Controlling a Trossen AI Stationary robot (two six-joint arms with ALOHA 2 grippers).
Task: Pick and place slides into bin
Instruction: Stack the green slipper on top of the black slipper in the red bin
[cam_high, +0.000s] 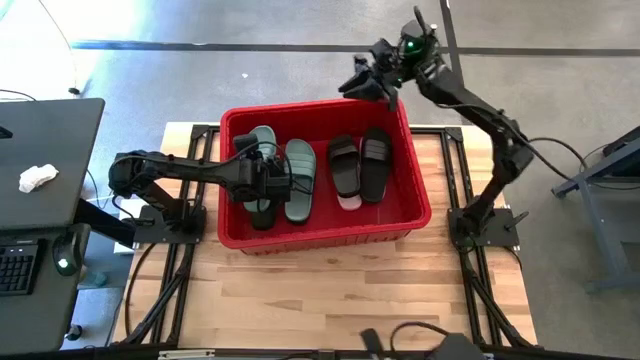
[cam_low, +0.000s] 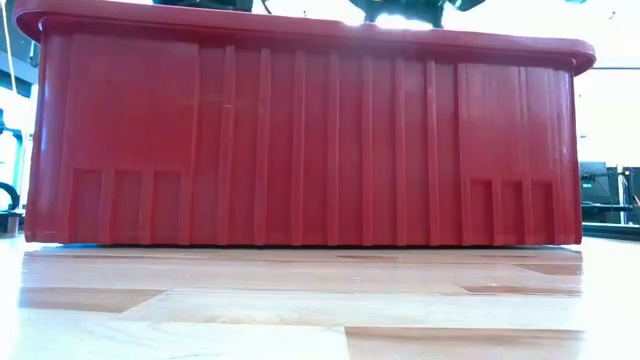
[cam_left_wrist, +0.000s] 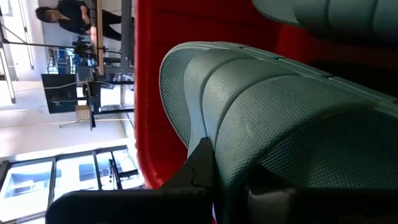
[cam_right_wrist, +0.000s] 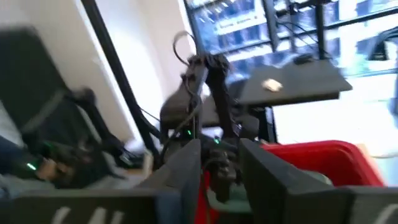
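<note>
The red bin stands mid-table; in the low view its near wall fills the picture. Inside lie a sage green slide, two black slides, another black one and a bit of a pale pink one. My left gripper reaches in over the bin's left wall and is shut on a second green slide. My right gripper hovers above the bin's far rim, open, with nothing between its fingers. My left gripper pinches the green slide's side edge between its two fingers. The fingers come from the table's left, slanting down into the bin. The slide's far end points at the bin's far wall. I cannot tell if it rests on the floor.
A black desk with a keyboard, a mouse and a white crumpled cloth stands left of the table. Bare wooden tabletop lies in front of the bin. A person stands far off in the room.
</note>
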